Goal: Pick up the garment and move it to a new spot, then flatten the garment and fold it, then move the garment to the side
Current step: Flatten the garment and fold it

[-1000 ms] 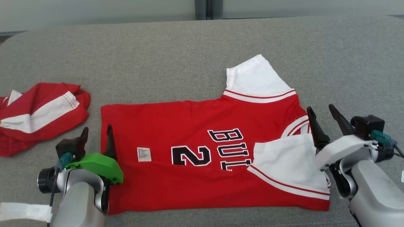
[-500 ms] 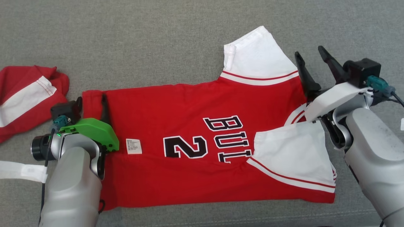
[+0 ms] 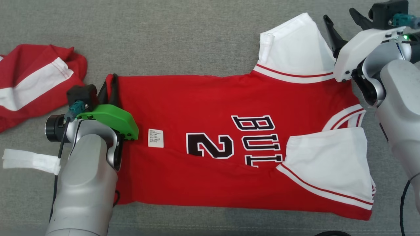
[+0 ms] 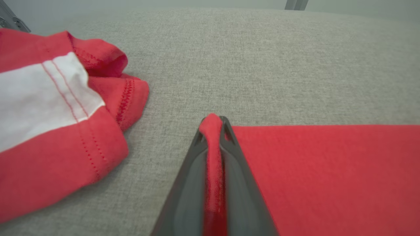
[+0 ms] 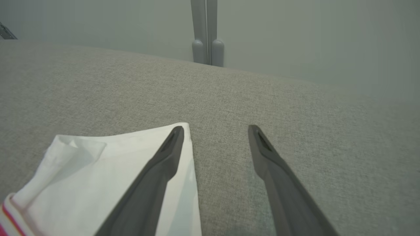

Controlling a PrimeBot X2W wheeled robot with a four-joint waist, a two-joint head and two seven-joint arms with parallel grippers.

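jersey (image 3: 229, 108) flat on the grey cushion (image 3: 197, 39), one sleeve (image 3: 328, 157) folded in. left gripper (image 3: 110, 80) clamped on its hem corner, right gripper (image 3: 339, 14) wide open by the other sleeve (image 3: 295, 46). most folding left, i'd say.

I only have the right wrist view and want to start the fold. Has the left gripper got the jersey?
Observer: Yes. The left gripper is shut on the far hem corner of the jersey, with red cloth pinched between its fingers.
Operator: I can see one white sleeve by my fingers. How does the other one lie?
Observer: The near white sleeve is folded in over the chest and covers the end of the lettering.
Operator: Is anything lying beyond the hem?
Observer: A second red and white garment lies crumpled to the left of the left gripper, apart from the jersey.
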